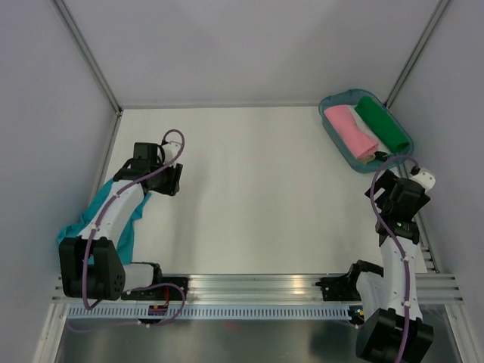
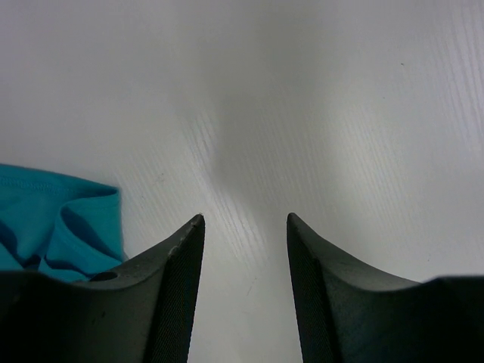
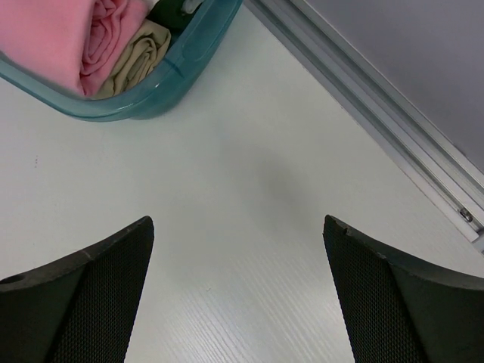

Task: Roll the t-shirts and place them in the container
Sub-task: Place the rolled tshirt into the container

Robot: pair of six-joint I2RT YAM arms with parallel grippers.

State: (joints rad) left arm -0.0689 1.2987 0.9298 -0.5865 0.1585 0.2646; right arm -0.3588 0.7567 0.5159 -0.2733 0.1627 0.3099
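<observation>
A: Overhead view, item one?
B: Teal t-shirt (image 1: 130, 227), unrolled, bunched at the left edge of the table (image 1: 249, 189), partly under the left arm. Left gripper (image 1: 168, 180) is just beyond it, over bare table, and is likely staged there to reach back for a hem.
A: Item two?
B: Pink t-shirt (image 1: 348, 128), rolled, lying in the tray (image 1: 333, 136) at the far right corner, beside a pale roll (image 1: 366, 138) and a green roll (image 1: 382, 125). They are packed side by side, so I'd log this one as finished. Right gripper (image 1: 386, 185) is near the tray's near end, apart from it.
A: Left wrist view?
B: Left gripper (image 2: 246, 219): jaws parted by a moderate gap, nothing between them, bare table below. Teal t-shirt (image 2: 53, 219) lies in folds at lower left, just beside the left finger. Touching or not, cannot tell.
A: Right wrist view?
B: Right gripper (image 3: 238, 223): jaws spread wide, empty. Tray (image 3: 189, 64) corner at upper left, holding the pink t-shirt (image 3: 60, 34) and pale roll (image 3: 140, 54), ends outward. Judged parked clear of the tray.
A: Outstanding?
B: One tee to flatten and roll. The cloth is soft and thin, so it will likely need both grippers.
</observation>
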